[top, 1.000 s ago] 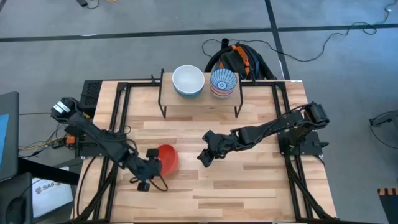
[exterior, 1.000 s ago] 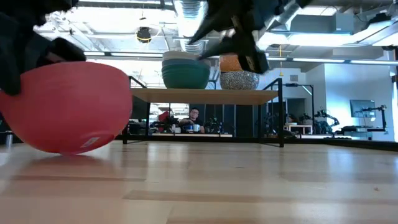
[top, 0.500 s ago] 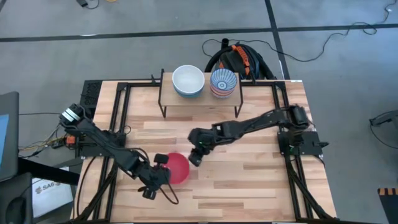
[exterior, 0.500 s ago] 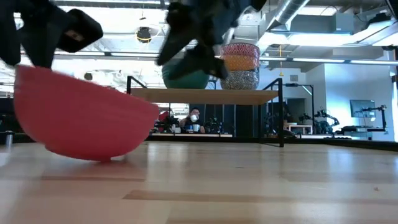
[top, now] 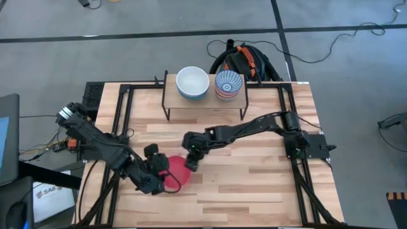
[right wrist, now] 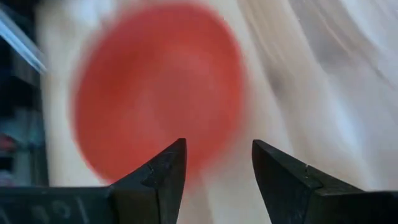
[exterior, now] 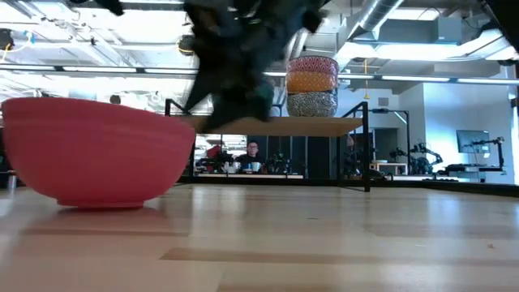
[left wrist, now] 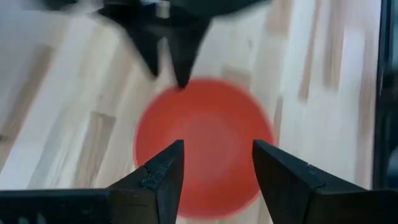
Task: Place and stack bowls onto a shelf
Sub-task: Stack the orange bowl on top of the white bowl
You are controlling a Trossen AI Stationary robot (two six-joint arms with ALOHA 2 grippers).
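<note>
A red bowl (top: 177, 169) stands upright on its base on the tabletop (exterior: 97, 154), left of centre and near the front. My left gripper (top: 159, 170) hovers open over its left side, the fingers (left wrist: 161, 177) either side of the view down into the bowl (left wrist: 205, 143). My right gripper (top: 189, 159) is open at the bowl's far-right rim (right wrist: 155, 87). The shelf (top: 203, 100) at the far side carries two stacks of bowls, a white-lined one (top: 192, 83) and a blue-white striped one (top: 229, 84). My right gripper's fingertips (left wrist: 180, 78) point down at the red bowl's far rim (left wrist: 186, 87). Whether they touch the rim cannot be told.
Black frame rails (top: 121, 127) run along both table sides. The shelf's thin black legs (exterior: 366, 154) stand on the tabletop behind the bowl. Bare wood (top: 254, 178) lies to the bowl's right. People sit in the room beyond (exterior: 253, 154).
My left gripper carried the tilted red bowl a little toward the table's right and near edge, set it level on its base and let go. My right gripper has swung toward the table's left, down to the bowl.
</note>
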